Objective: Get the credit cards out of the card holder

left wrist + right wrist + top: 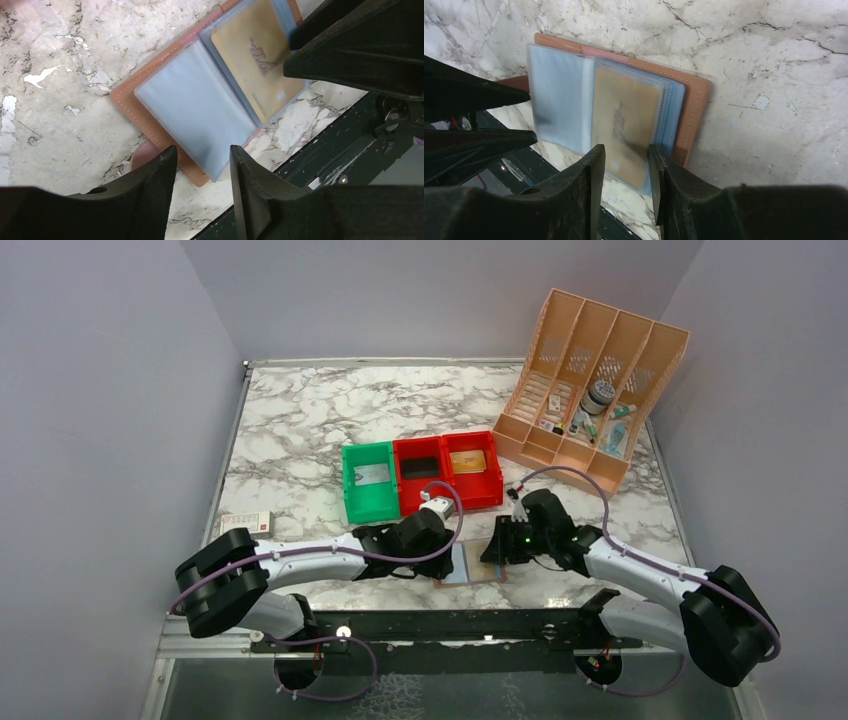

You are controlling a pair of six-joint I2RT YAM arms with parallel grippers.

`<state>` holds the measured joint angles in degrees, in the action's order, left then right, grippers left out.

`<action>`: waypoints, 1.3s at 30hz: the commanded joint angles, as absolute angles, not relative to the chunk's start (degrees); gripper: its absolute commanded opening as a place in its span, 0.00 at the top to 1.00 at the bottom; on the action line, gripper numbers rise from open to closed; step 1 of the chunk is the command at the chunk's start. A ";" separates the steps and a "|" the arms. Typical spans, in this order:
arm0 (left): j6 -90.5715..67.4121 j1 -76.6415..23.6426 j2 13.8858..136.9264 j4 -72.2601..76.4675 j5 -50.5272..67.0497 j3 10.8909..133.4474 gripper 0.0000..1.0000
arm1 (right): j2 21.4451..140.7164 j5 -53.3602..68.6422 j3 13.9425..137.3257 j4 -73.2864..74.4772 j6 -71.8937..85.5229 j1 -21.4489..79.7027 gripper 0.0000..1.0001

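Note:
The card holder point(470, 570) lies open and flat at the table's near edge, brown-pink leather point(150, 117) with pale blue clear pockets point(195, 107). A yellow-gold credit card point(252, 65) sits inside the right pocket point(624, 115); the left pocket point(556, 100) looks empty. My left gripper point(202, 150) hovers open over the left pocket's near corner, nothing between its fingers. My right gripper point(626, 148) is open over the gold card's near edge, its fingers straddling it without pinching. Both grippers point(440, 555) point(497, 548) flank the holder.
Behind the holder stand a green bin point(368, 502) with a grey flat piece inside and two red bins point(420, 495) point(470, 490), the right one holding a tan flat piece. A peach slotted organizer point(590, 360) is at back right, a small white box point(245, 522) at left. The black base rail point(430, 625) runs just beyond the table's near edge.

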<state>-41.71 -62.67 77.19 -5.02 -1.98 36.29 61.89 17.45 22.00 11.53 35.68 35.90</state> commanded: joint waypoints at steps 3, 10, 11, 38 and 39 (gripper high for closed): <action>-42.15 -63.02 78.36 -3.46 -3.61 34.91 0.61 | 65.22 17.90 22.24 9.78 34.97 35.95 0.64; -43.34 -63.04 78.49 -0.44 -3.04 32.49 0.74 | 64.22 20.88 21.68 6.25 35.73 35.95 0.72; -43.53 -63.06 78.56 -0.08 -2.93 32.24 0.75 | 64.05 21.51 21.63 5.91 35.85 35.94 0.74; -42.91 -63.06 80.04 -0.49 -2.47 33.00 0.84 | 66.73 19.50 23.61 9.00 34.89 36.03 0.67; -42.83 -63.06 80.01 -0.73 -2.45 33.12 0.84 | 66.74 17.72 23.95 9.83 34.71 36.03 0.68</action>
<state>-43.18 -62.72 79.00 -1.10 -2.22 32.34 65.98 21.08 22.02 8.01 35.66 35.90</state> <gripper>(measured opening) 0.168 0.326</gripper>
